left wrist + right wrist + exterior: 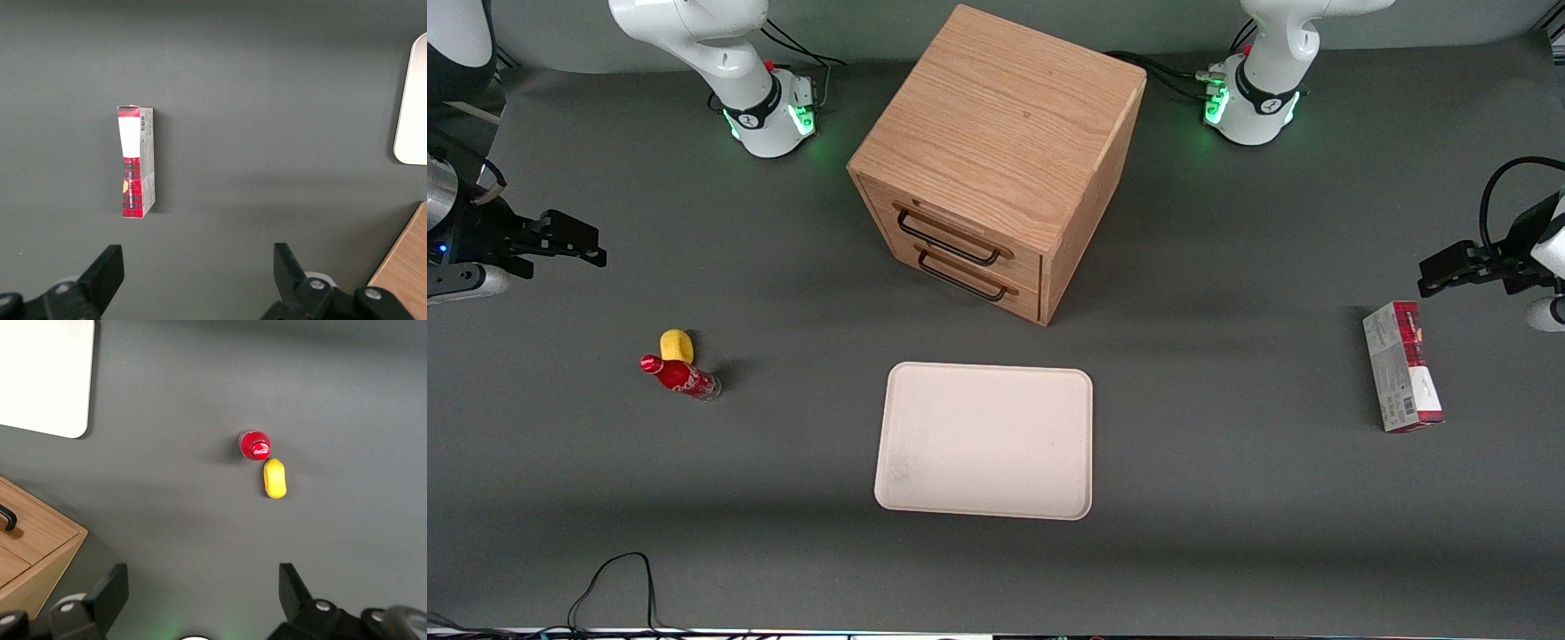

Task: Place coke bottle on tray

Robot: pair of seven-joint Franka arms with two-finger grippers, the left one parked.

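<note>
The coke bottle [679, 377], small and red with a red cap, stands upright on the grey table toward the working arm's end. In the right wrist view I see its cap from above [254, 445]. The cream tray [984, 440] lies flat and bare in the middle of the table, in front of the drawers; its corner shows in the right wrist view [43, 377]. My right gripper [591, 247] hangs open and empty above the table, farther from the front camera than the bottle and well apart from it. Its jaws stand wide apart in the wrist view [203, 587].
A yellow lemon-like lump [676, 345] touches the bottle and also shows in the right wrist view [275, 479]. A wooden two-drawer cabinet [996, 169] stands mid-table. A red-and-grey carton [1402, 366] lies toward the parked arm's end. A black cable [618, 578] loops at the near edge.
</note>
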